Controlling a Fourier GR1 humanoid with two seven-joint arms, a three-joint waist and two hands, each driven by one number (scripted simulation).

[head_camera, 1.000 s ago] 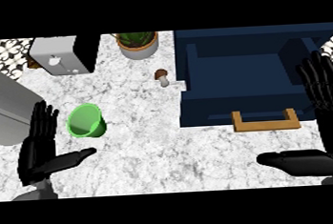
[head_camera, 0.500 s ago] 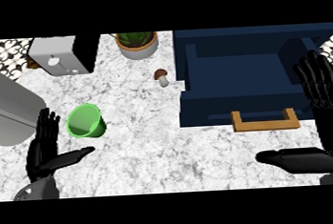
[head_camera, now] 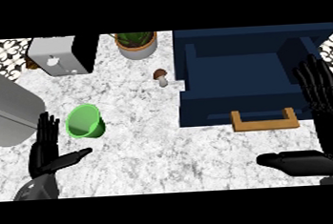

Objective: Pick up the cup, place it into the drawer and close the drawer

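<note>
Cup point(head_camera: 85, 121): green, on the marble counter point(head_camera: 150, 143) at left, upright, mouth facing up.
Drawer point(head_camera: 256, 83): navy, pulled open at right, nothing visible inside; wooden handle point(head_camera: 264, 121) at its near edge.
Left hand point(head_camera: 48, 151): spread, fingers up, just beside the cup, apart from it.
Right hand point(head_camera: 323, 120): spread, at the right edge.
Far edge: toaster point(head_camera: 59, 55), potted plant point(head_camera: 136, 43), mushroom point(head_camera: 161, 77).
Open room: bare marble between cup and drawer.
</note>
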